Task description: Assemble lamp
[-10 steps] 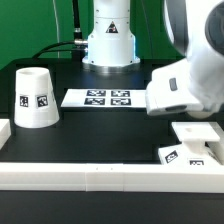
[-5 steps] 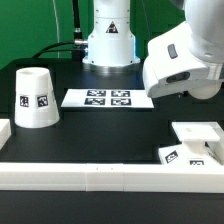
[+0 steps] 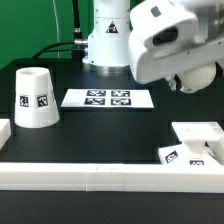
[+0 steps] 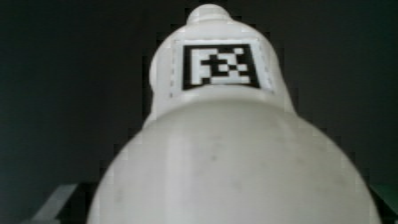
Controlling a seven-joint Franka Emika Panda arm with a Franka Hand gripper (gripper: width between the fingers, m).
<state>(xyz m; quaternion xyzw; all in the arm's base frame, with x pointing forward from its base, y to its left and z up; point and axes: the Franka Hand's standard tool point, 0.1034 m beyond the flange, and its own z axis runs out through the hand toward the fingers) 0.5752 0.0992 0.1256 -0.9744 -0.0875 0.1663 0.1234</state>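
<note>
Since the bulb [image 4: 214,150] fills the wrist view close up, smooth white plastic swelling from a narrow, tag-bearing neck into a round body, I judge the gripper [image 3: 186,81] clamped on it high over the table's [image 3: 100,135] far side, though the fingers are mostly hidden. Doing this step well means carrying it steady and centring it over the low square base [image 3: 198,133], near the exterior view's right edge, before lowering straight down. Beyond lie the flat marker board [image 3: 108,98] mid-table and the tapered, cup-like shade [image 3: 35,97], mouth-down at the exterior view's left.
</note>
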